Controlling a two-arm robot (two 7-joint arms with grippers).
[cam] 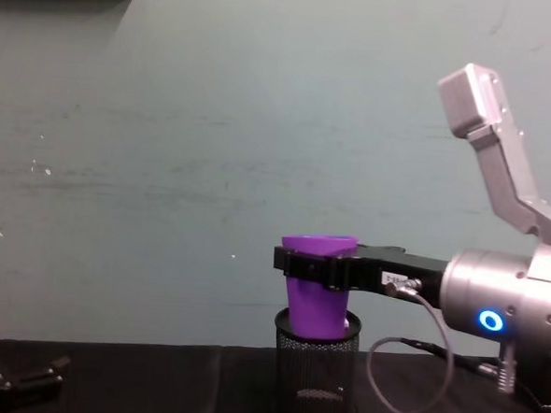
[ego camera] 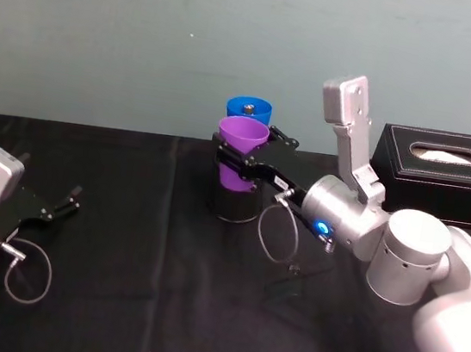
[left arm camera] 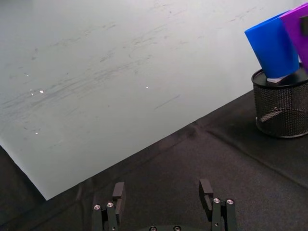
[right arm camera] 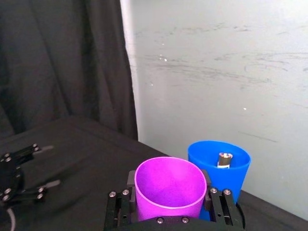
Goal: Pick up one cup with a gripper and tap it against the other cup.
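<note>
My right gripper [ego camera: 242, 161] is shut on the purple cup [ego camera: 241, 146], its flat jaws clamped on the wall just under the rim. The cup hangs upright with its base at the mouth of a black wire-mesh holder [cam: 314, 370]. The blue cup [ego camera: 249, 108] stands on top of that holder right behind the purple cup [right arm camera: 169, 187]. In the right wrist view the blue cup [right arm camera: 220, 166] sits against the purple one's far side, and I cannot tell whether they touch. A small metal piece shows inside the blue cup. My left gripper [ego camera: 62, 204] rests open at the far left, low over the table.
A black tissue box [ego camera: 442, 164] stands at the back right, beside my right arm. The table is covered in black cloth [ego camera: 115, 299], and a pale wall runs close behind the mesh holder [left arm camera: 281, 108].
</note>
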